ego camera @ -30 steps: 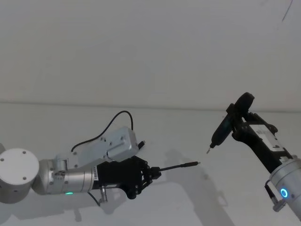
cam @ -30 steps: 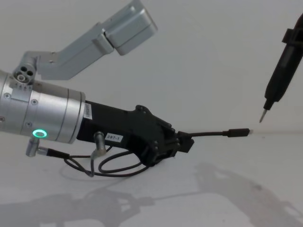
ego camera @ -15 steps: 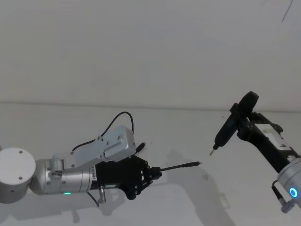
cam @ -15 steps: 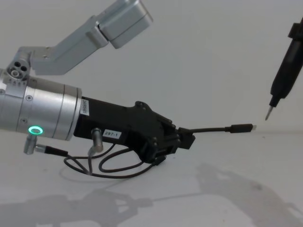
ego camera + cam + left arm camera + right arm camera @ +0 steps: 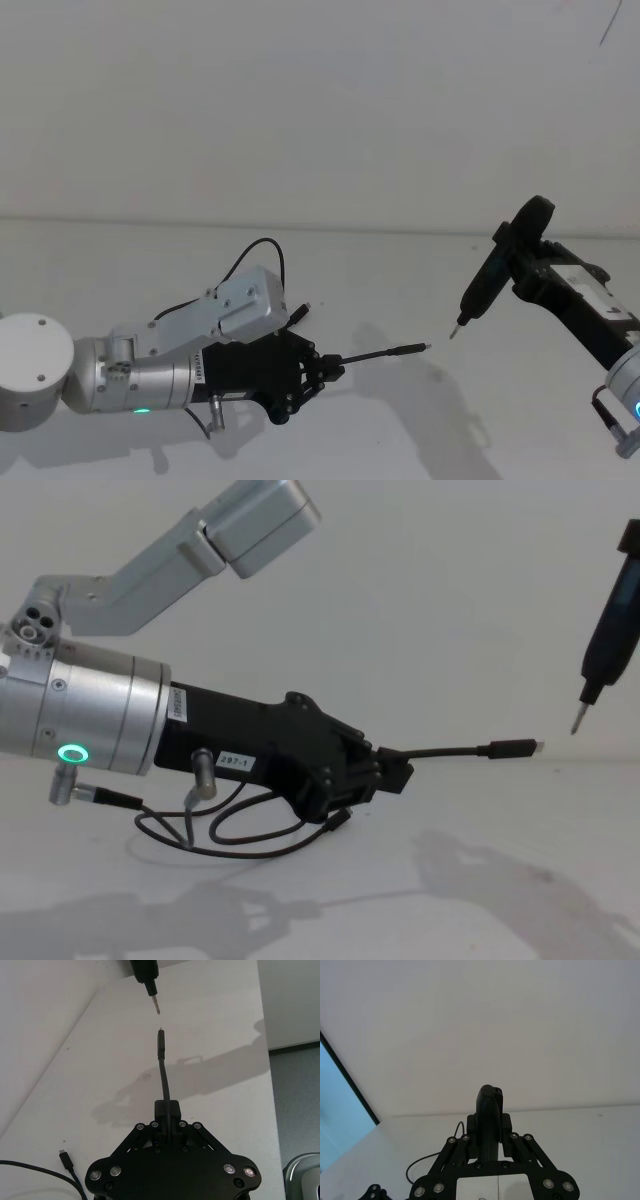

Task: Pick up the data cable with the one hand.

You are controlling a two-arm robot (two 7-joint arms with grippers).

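Black thin data cable (image 5: 385, 352) sits clamped in my left gripper (image 5: 330, 364), lower centre; my right gripper (image 5: 515, 265) pinches a slim black pointed tool (image 5: 478, 292), right side.

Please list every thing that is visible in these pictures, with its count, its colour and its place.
data cable: one, black, gripped near one plug, which juts out above the table; the other plug lies on the table beside the left arm.
pointed rod: one, black, in the air at right, tip down near the raised plug.
table: one, white, under both arms.
wall: one, white, behind the table.
left tool: one, black, shut on the data cable, low at left.
right tool: one, black, shut on the pointed rod, raised at right.
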